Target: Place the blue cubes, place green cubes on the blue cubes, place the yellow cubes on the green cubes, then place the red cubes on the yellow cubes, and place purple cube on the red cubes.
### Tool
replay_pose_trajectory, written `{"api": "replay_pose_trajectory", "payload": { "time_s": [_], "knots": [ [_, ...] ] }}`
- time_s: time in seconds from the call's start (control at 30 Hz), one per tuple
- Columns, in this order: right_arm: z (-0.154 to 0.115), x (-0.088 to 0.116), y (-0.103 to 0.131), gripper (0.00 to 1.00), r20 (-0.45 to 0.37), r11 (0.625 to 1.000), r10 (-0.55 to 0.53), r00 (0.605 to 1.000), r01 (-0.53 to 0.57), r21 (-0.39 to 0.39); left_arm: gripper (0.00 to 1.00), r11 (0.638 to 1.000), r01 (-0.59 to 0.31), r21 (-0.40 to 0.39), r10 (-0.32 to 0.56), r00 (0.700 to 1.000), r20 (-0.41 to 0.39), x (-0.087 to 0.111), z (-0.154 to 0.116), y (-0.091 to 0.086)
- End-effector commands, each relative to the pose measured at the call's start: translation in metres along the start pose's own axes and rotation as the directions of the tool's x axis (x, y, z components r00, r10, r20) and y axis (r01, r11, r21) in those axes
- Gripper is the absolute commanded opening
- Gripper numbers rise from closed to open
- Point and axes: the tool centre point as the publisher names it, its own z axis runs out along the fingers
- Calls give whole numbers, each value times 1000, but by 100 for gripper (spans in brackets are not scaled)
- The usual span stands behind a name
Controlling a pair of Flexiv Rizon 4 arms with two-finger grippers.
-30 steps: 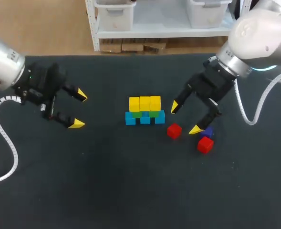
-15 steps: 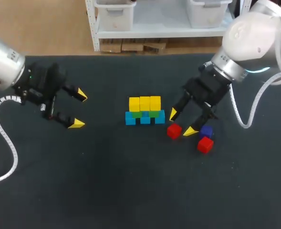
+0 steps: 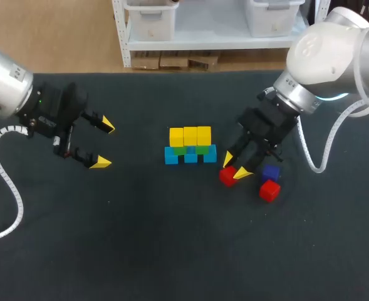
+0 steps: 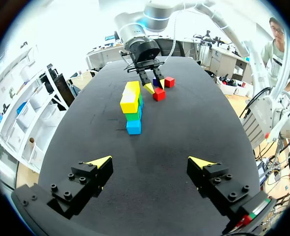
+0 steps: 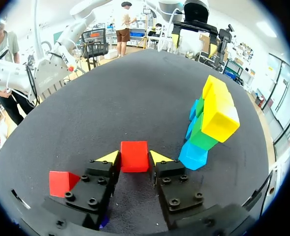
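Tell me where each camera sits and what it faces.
Head view: above and behind, looking down on the table; left gripper and right gripper show.
Left wrist view: faces the cube stack; own open gripper shows.
Right wrist view: faces the red cube in its own gripper.
Shared: all show cube stack, gripped red cube.

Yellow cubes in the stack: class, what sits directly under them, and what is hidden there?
Directly under the yellow cubes sit green cubes, resting on a row of blue cubes. The yellow row covers the green tops, so only their sides show.
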Motion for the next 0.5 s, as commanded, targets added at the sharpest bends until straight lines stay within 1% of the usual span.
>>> {"api": "replay_pose_trajectory", "payload": {
  "time_s": [0.03, 0.17, 0.23, 0.3, 0.4, 0.5],
  "knots": [
    [-3, -3, 2, 0, 10, 1000, 10, 1000, -10, 13, 100, 1000, -3, -4, 3, 1000, 6, 2, 0, -2],
    [-8, -18, 6, 0, 10, 998, 42, 999, -43, 51, 100, 1000, -3, -4, 3, 1000, 6, 2, 0, -2],
    [-9, -29, 10, 0, 29, 995, 67, 997, -69, 72, 100, 1000, -3, -4, 3, 1000, 6, 2, 0, -2],
    [-9, -42, 13, 0, 21, 993, 67, 998, -69, 96, 100, 1000, -3, -4, 3, 1000, 6, 2, 0, -2],
    [-6, -62, 17, 0, 35, 990, 70, 997, -74, 123, 100, 1000, -3, -4, 3, 1000, 6, 2, 0, -2],
    [0, -77, 21, 0, 40, 988, 71, 997, -75, 133, 100, 1000, -3, -4, 3, 1000, 6, 2, 0, -2]
  ]
}}
